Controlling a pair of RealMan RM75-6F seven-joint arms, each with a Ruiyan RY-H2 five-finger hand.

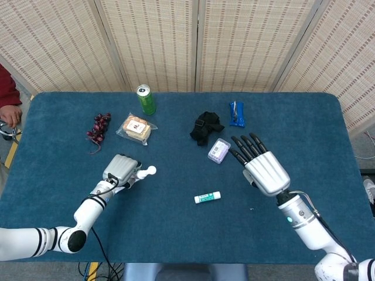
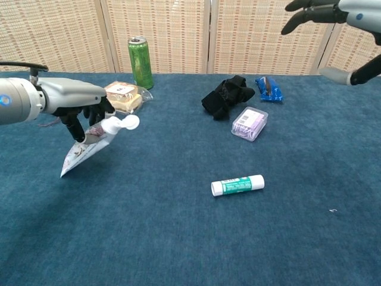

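Now tube [image 2: 95, 142] cap-up, tilted rightward.

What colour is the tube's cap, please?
White; the tube cap shows best in the chest view.

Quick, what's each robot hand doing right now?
Left robot hand: holding a white-capped tube.
Right robot hand: open, fingers spread, holding nothing.
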